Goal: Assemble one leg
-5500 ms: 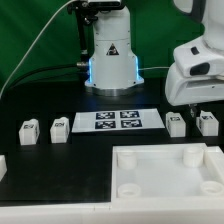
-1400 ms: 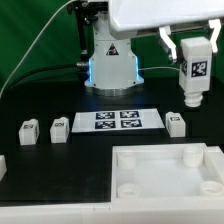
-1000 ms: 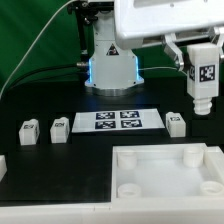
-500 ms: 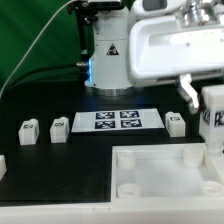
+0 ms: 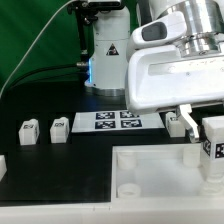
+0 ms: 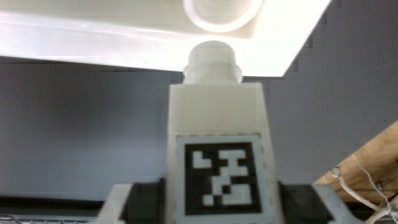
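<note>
My gripper (image 5: 213, 152) is shut on a small white leg (image 5: 214, 140) with a black-and-white tag. It holds the leg at the exterior view's right, just over the near right corner of the large white panel (image 5: 150, 178). In the wrist view the leg (image 6: 217, 120) stands between my dark fingers (image 6: 139, 202), its rounded peg pointing at a round corner hole (image 6: 224, 12) of the panel. Three more legs lie on the table: two at the left (image 5: 28, 131) (image 5: 58, 128) and one at the right (image 5: 175, 124), partly behind my hand.
The marker board (image 5: 110, 121) lies flat at the middle of the black table. The robot base (image 5: 108, 60) with its blue light stands behind it. A green backdrop and a cable are at the far left.
My gripper has come down and toward the camera with the leg, from high at the right to just over the panel's near right corner. The hand now fills more of the view.
</note>
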You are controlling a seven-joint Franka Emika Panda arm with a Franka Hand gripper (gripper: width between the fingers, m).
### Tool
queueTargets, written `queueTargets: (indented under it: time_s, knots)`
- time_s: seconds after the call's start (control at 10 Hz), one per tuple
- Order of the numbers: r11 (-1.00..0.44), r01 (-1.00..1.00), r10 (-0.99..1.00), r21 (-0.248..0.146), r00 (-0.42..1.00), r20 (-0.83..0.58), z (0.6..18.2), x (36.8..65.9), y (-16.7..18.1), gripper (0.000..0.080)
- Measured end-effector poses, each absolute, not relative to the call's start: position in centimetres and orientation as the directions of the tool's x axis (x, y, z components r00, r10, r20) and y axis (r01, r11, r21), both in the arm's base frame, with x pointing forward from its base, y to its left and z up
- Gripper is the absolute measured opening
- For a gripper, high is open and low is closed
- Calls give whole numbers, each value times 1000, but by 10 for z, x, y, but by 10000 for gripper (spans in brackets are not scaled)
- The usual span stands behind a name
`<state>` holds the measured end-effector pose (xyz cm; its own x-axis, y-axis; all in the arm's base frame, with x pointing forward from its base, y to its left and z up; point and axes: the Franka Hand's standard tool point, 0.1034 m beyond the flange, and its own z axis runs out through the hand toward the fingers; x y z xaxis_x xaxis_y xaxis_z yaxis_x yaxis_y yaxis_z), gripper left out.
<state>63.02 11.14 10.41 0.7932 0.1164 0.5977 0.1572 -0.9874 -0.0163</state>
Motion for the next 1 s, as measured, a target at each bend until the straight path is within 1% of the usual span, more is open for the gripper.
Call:
queueTargets:
  time_s: [0.7, 1.0]
  knots:
    - [-986, 166, 128, -17, 818, 561, 79, 607, 114, 291]
    - [-986, 166, 128, -12, 800, 586, 77, 608, 116, 291]
